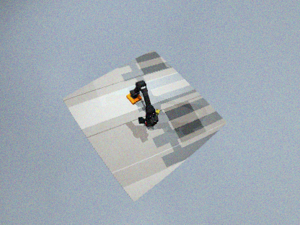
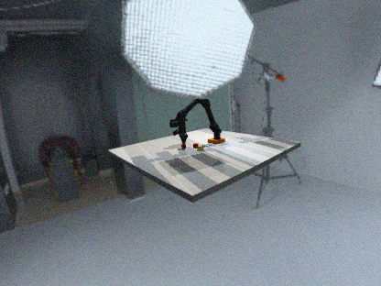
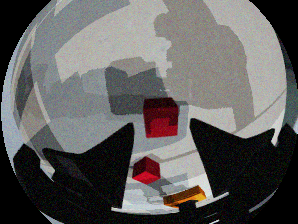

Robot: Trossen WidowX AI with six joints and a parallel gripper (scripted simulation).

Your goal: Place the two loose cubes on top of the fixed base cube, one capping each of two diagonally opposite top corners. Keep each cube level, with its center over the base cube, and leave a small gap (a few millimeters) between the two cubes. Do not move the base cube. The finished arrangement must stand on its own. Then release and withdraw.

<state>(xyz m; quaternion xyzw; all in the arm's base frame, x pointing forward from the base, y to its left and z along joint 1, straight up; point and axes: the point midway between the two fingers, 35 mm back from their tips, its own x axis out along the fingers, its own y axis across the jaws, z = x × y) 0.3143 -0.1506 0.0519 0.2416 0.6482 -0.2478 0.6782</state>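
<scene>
The claw [image 2: 183,140] [image 3: 162,124] is partly open, pointing down at the bench [image 1: 108,159] [image 2: 192,185] [image 3: 100,30]. Its black fingers stand apart and grip nothing. In the top view, the arm [image 1: 146,99] [image 2: 207,110] covers the claw.

Cube positions, relative to the claw:
- First red cube [image 1: 146,123] [image 2: 183,147] [image 3: 160,118]: directly below the fingertips; in the wrist view it appears in line with the gap between them. Contact with the fingers cannot be determined.
- Second red cube [image 2: 195,145] [image 3: 146,171]: to one side of the claw, on the side toward the arm's base, and separate from the first cube.
- Yellow object [image 1: 157,112] [image 2: 200,148]: to the side of the claw, near the second red cube. Its exact shape is too small to determine.

The orange base plate [image 1: 128,96] [image 2: 211,141] [image 3: 172,200] carries the arm, farther from the claw than the second red cube. Which cube is the fixed base cube cannot be determined.
</scene>
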